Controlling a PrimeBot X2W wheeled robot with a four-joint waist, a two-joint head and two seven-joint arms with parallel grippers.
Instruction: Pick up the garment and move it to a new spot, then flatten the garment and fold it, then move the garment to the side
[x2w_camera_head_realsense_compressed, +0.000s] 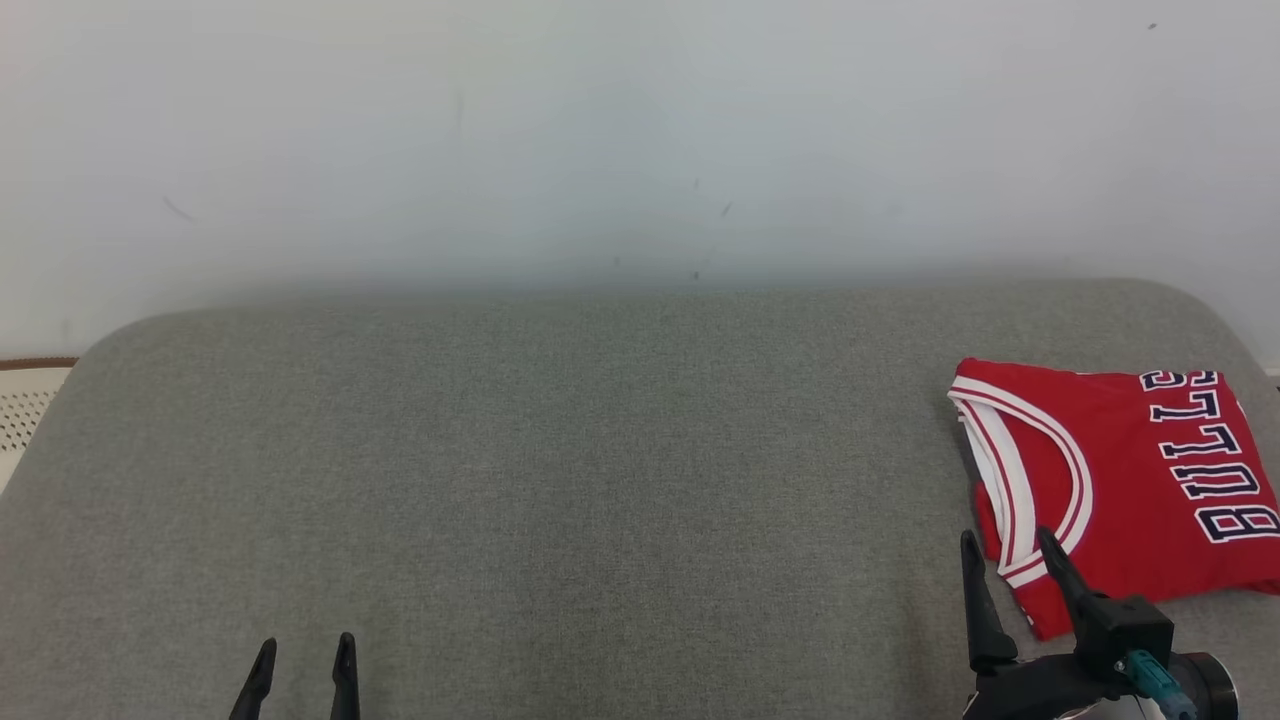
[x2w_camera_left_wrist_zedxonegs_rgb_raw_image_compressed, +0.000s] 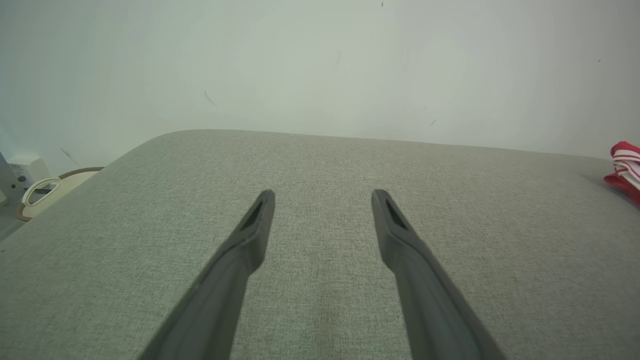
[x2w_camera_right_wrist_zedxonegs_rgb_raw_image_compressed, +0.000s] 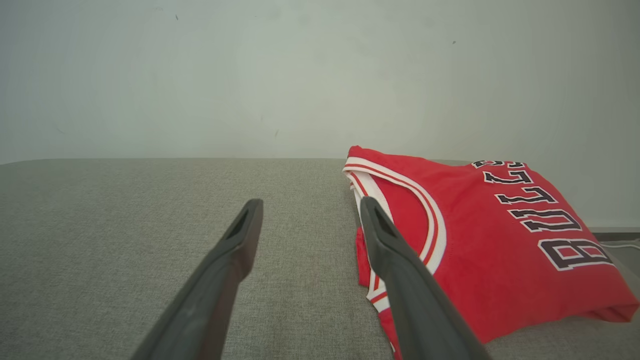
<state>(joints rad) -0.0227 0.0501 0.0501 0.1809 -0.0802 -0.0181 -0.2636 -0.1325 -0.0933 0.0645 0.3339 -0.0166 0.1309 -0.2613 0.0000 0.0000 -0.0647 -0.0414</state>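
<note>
**Right gripper (x2w_camera_right_wrist_zedxonegs_rgb_raw_image_compressed: 311, 202) standing empty beside the folded jersey (x2w_camera_right_wrist_zedxonegs_rgb_raw_image_compressed: 475, 240)**

Nearest my right wrist camera, the right gripper's two dark fingers are standing spread as wide as they go, with nothing between them. One finger is crossing in front of the jersey's white-and-red trimmed edge. I am not able to tell whether it is brushing the cloth or hanging just above it.

The red jersey is lying in a compact, roughly square fold, with its lettering facing up. It is sitting at the right end of the grey padded surface (x2w_camera_head_realsense_compressed: 560, 450), running off the head view's right edge. Its layers are looking stacked and fairly flat, with the lower corner poking out a little.

The left gripper (x2w_camera_head_realsense_compressed: 307, 642) is hovering well apart at the lower left, also wide open and gripping nothing, over bare grey fabric. Behind the surface, a plain pale wall (x2w_camera_head_realsense_compressed: 600, 130) is closing off the scene.

I am judging the task as all but finished. The garment is looking flattened, folded and set to the side, and neither tool is gripping it. At most I am seeing a small tidy-up of that loose corner and pulling the right arm clear.
</note>
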